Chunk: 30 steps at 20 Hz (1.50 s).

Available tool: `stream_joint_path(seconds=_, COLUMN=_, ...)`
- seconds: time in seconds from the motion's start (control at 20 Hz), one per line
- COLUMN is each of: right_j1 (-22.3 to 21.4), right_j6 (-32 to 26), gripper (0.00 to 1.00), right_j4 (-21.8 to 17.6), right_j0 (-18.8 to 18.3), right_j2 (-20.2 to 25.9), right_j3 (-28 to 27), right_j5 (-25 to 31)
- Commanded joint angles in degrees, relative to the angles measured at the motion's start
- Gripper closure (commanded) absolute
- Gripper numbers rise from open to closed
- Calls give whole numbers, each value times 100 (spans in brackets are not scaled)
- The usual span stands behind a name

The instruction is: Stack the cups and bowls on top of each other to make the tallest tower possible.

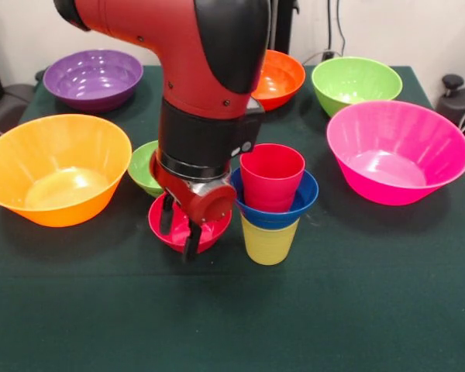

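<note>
Cup [272, 177] in bowl [297, 208] atop another cup [269, 242].

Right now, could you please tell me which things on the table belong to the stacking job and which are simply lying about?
Job:
yellow cup
small blue bowl
red cup
small red bowl, under the gripper
small green bowl
purple bowl
orange bowl
medium green bowl
orange-yellow bowl
pink bowl

Lying about:
nothing on the green tablecloth
</note>
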Motion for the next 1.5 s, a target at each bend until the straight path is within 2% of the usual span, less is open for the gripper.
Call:
stream_joint_path(seconds=0.05, right_j1=210, right_j6=885, gripper=0, right_j4=155, right_j0=158, right_j2=217, right_j3=-32, right_j5=49)
stream_joint_path(seconds=0.35, right_j1=221, right_j6=779, gripper=0, right_j4=154, right_j0=149, right_j2=245, right_j3=154, right_j5=-230)
stream_joint_path(seconds=0.65, right_j1=185, right_j6=626, gripper=0, right_j4=124, right_j0=-25, right_j2=414, right_j3=338, right_j5=-411)
stream_joint_path(seconds=1.2, right_j1=169, right_j6=842, gripper=0, right_j4=330, right_j0=46, right_j2=589, right_j3=751, right_j5=-506)
stream_joint_path(seconds=1.5, right_j1=261, right_j6=746, gripper=0, right_j4=497, right_j0=-40, right_j2=680, right_j3=824, right_j5=-470)
